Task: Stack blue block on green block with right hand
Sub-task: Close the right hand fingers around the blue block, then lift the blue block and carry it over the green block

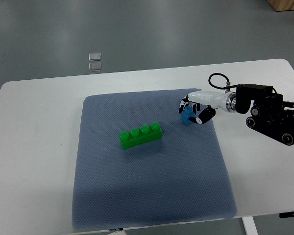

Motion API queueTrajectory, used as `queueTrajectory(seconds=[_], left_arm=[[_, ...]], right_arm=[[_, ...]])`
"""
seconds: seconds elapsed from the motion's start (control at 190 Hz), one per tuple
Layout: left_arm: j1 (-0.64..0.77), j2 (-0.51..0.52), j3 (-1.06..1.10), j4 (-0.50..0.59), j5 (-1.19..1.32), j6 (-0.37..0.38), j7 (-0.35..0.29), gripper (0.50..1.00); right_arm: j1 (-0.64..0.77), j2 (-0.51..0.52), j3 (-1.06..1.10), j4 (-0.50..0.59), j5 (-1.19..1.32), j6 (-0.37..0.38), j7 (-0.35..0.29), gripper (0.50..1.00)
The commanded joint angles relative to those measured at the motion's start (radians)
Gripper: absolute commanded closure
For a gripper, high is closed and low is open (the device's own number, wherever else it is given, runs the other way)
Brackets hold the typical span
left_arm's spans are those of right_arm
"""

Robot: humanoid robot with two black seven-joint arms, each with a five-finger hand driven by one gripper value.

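A long green block (140,135) with a row of studs lies tilted near the middle of the blue-grey mat (152,196). A small blue block (187,116) sits at the mat's upper right, about a block's length to the right of and slightly behind the green one. My right hand (193,110) reaches in from the right edge and its white and black fingers (205,115) are curled around the blue block, partly hiding it. Whether the block is off the mat I cannot tell. The left arm does not show.
The mat lies on a white table (34,156) whose front edge runs along the bottom. My right forearm with its black cable (218,78) and black joints (274,117) crosses the table's right side. Grey floor lies beyond the far edge.
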Motion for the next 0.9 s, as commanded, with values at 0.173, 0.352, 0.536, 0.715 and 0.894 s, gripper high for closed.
queueTrajectory(seconds=[0.173, 0.352, 0.536, 0.715, 0.894], left_arm=[[0.000, 0.000, 0.000, 0.000, 0.000, 0.000, 0.000, 0.500], [0.000, 0.000, 0.000, 0.000, 0.000, 0.000, 0.000, 0.500], [0.000, 0.000, 0.000, 0.000, 0.000, 0.000, 0.000, 0.500], [0.000, 0.000, -0.001, 0.000, 0.000, 0.000, 0.000, 0.500], [0.000, 0.000, -0.001, 0.001, 0.000, 0.000, 0.000, 0.500]], right_arm=[[0.002, -0.005, 0.003, 0.002, 0.001, -0.021, 0.003, 1.000], [0.015, -0.012, 0.003, 0.031, 0.003, -0.031, 0.020, 1.000], [0.052, -0.043, 0.003, 0.130, 0.014, -0.031, 0.031, 1.000], [0.084, -0.058, 0.003, 0.201, 0.018, -0.020, 0.031, 1.000], [0.089, -0.058, 0.003, 0.308, 0.018, -0.001, 0.029, 1.000]])
